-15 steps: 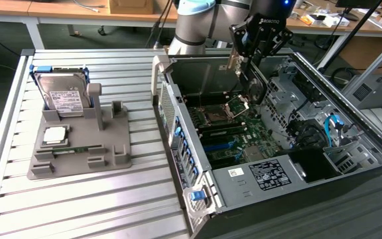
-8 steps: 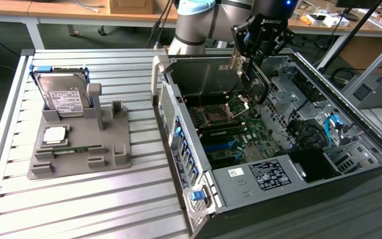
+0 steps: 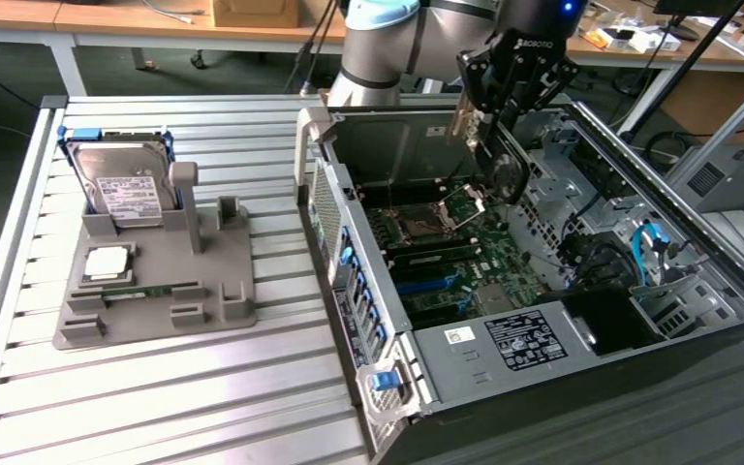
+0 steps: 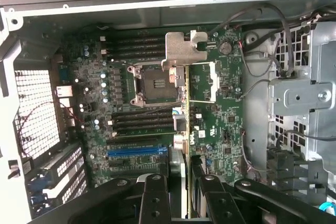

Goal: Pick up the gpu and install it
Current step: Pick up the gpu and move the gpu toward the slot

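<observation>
Slatted aluminium counter (image 3: 152,407) fills the near part of the exterior view and carries everything else. Largest on it is the open computer case (image 3: 476,373), lying on its side toward the exterior view's right, with the green motherboard (image 3: 456,262) exposed inside. Toward the exterior view's left sits a gray parts holder (image 3: 204,281), well apart from the case. A silver hard drive (image 3: 120,189) stands upright at its far end, and a square processor chip (image 3: 105,263) and a narrow green memory stick (image 3: 139,290) lie flat nearer the camera.

The arm (image 3: 386,39) reaches down over the far end of the case. Its jaws are partly closed and clamp the gpu (image 3: 508,172) by its two flat faces. The card hangs directly below them, inside the case opening, with its round fan facing the exterior view's left and the camera.

In the wrist view the gpu (image 4: 187,129) shows edge-on as a thin line running away from the jaws. Its silver end bracket (image 4: 181,51) is at the end farthest from them, over the processor socket (image 4: 152,80). Its long axis therefore points from the jaws along the board rather than down at it. The card looks clear of the board, so by my reading it is lifted but not seated. The blue expansion slot (image 4: 136,150) lies to one side of the card's edge, not under it.
</observation>
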Controlling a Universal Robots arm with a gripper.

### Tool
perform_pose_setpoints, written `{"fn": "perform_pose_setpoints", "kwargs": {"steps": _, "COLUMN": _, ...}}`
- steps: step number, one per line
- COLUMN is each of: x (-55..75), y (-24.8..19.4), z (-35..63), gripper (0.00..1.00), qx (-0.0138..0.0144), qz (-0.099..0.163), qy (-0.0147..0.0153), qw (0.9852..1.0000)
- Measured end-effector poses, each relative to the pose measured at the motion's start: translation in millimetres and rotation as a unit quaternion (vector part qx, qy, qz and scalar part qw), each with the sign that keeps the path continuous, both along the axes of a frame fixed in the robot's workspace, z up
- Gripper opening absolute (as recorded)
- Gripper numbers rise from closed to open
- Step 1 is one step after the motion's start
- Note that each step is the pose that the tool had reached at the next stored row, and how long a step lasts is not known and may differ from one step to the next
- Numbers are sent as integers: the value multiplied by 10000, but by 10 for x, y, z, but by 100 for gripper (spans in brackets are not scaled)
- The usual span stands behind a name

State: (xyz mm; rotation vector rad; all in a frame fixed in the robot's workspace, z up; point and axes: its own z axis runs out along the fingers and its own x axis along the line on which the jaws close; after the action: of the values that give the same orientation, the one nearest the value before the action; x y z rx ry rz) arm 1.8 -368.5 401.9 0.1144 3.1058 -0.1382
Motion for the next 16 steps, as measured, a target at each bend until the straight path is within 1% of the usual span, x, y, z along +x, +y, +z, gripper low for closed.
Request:
{"fn": "perform_pose_setpoints", "kwargs": {"steps": 10, "x": 87, "y": 0, "z": -20, "gripper": 27, "qx": -33, "qz": 0, "qy": 0, "qw": 10000}}
{"fn": "perform_pose_setpoints", "kwargs": {"steps": 16, "x": 117, "y": -2, "z": -56, "gripper": 27, "qx": -36, "qz": 0, "qy": 0, "qw": 10000}}
